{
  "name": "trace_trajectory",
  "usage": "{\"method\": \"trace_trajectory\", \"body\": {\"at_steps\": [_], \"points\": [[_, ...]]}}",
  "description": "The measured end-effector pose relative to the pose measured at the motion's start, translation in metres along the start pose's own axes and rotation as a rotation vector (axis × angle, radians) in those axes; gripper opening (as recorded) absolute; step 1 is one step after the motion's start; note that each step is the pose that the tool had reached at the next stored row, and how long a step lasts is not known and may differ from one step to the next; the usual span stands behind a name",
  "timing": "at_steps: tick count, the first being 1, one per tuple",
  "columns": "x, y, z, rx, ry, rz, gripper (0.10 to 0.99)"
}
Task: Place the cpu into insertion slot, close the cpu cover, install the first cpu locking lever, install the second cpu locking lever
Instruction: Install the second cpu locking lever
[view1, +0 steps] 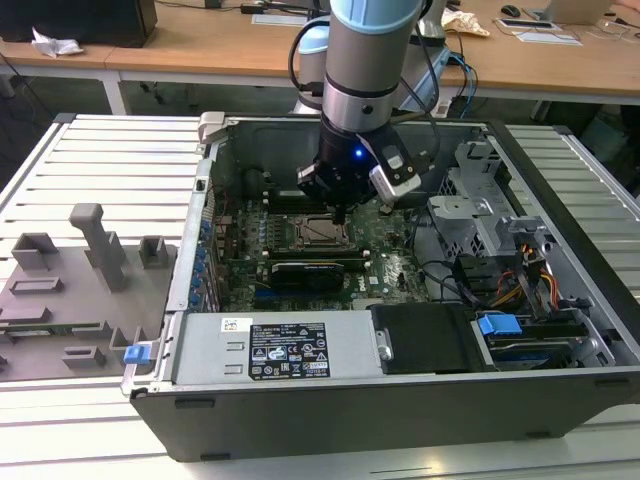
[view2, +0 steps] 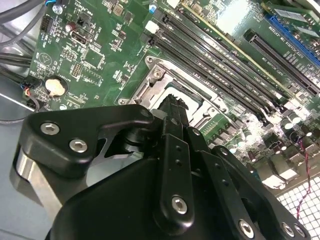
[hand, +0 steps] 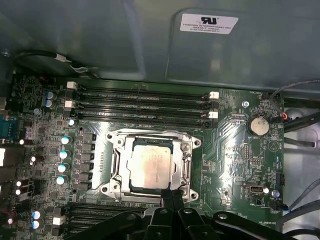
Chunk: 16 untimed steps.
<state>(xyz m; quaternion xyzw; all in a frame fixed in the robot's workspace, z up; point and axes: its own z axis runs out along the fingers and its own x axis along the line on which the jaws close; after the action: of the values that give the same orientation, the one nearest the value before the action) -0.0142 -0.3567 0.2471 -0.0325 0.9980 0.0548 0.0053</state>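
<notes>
The cpu (hand: 151, 165), a pale silvery square, lies flat in the socket on the green motherboard (hand: 235, 165). The cpu cover (hand: 186, 162), a grey metal frame, lies down around it with the chip showing through its opening. My gripper (hand: 170, 194) is shut, its two black fingers pressed together with the tips at the socket's edge, just beside the cover frame. In the exterior view the gripper (view1: 340, 212) hangs straight down over the cpu (view1: 322, 231) inside the open computer case. In the second wrist view the fingertips (view2: 173, 102) sit over the socket frame (view2: 160, 80). I cannot make out how the locking levers stand.
Black memory slots (hand: 145, 102) run along two opposite sides of the socket, and a coin battery (hand: 258, 125) sits further off. An expansion card (view1: 310, 270), a power supply (view1: 280, 345), a drive cage (view1: 480, 200) and loose cables (view1: 500, 280) crowd the case. Grey fixtures (view1: 70, 280) stand at the exterior view's left.
</notes>
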Motion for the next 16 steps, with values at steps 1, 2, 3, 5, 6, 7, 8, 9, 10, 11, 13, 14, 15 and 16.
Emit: {"method": "trace_trajectory", "body": {"at_steps": [1,2,3,5,6,7,8,9,10,11,13,14,15,16], "points": [[0.0,-0.0004,0.0,0.0,0.0,0.0,0.106],[0.0,-0.0009,0.0,0.0,0.0001,0.0,0.106],[0.0001,-0.0015,0.0,0.0,0.0001,0.0,0.106],[0.0003,-0.0042,0.0001,0.0,0.0,0.0,0.106],[0.0003,-0.0048,0.0001,0.0,0.0,0.0,0.106],[0.0004,-0.0054,0.0002,0.0,0.0,0.0,0.106],[0.0004,-0.006,0.0003,0.0,0.0001,0.0,0.106],[0.0005,-0.0063,0.0004,0.0,0.0,0.0,0.106],[0.0005,-0.0069,0.0005,0.0,0.0001,0.0,0.106],[0.0005,-0.0073,0.0006,0.0,0.0,0.0,0.106],[0.0006,-0.0087,0.0009,0.0,0.0003,0.0,0.106],[0.0006,-0.0093,0.001,0.0,0.0006,0.0,0.106],[0.0007,-0.01,0.0011,0.0,0.0008,0.0,0.106],[0.0007,-0.0106,0.0013,0.0,0.0008,0.0,0.106]]}}
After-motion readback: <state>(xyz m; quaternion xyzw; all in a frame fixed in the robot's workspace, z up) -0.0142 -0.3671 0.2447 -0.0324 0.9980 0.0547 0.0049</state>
